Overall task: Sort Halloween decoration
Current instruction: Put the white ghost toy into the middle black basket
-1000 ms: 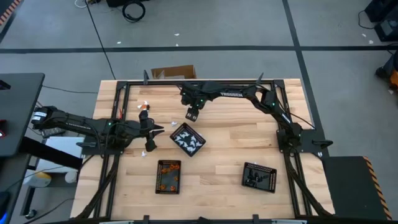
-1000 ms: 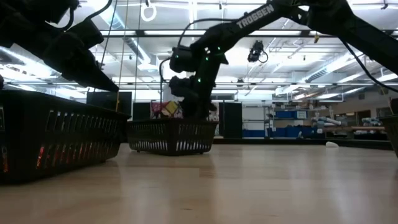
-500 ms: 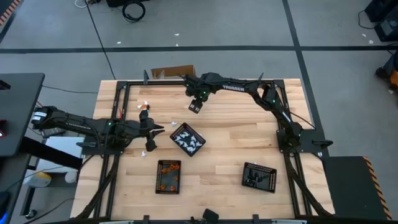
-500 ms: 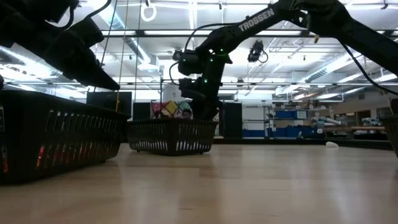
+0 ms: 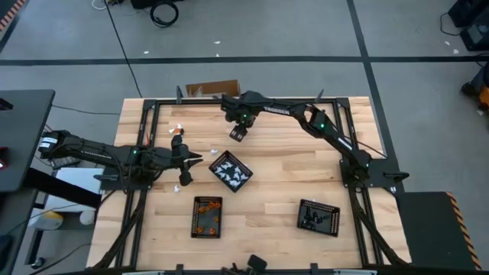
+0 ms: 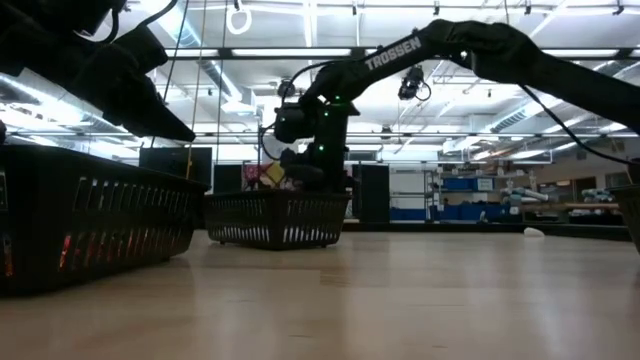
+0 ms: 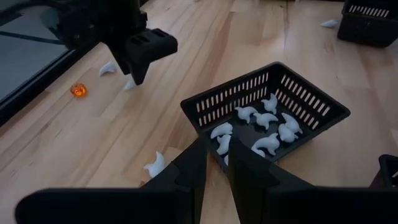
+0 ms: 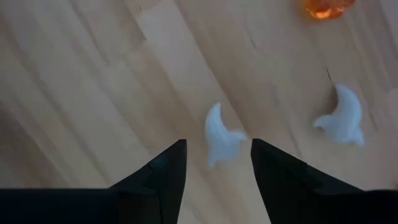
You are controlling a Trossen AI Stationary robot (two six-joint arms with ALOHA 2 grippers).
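Right fingers spread wide, empty, poised over a white ghost piece lying on the wooden counter; second white piece and an orange piece close by. Left fingers narrowed, nothing visibly held, near a black tray filled with white pieces. Two other trays and near the front edge.

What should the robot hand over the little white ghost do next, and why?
Probably lower straight down. The right gripper is open above a white ghost piece lying loose on the table, and the piece shows between its fingers. Lowering would likely put the fingers on either side of it, ready to close.
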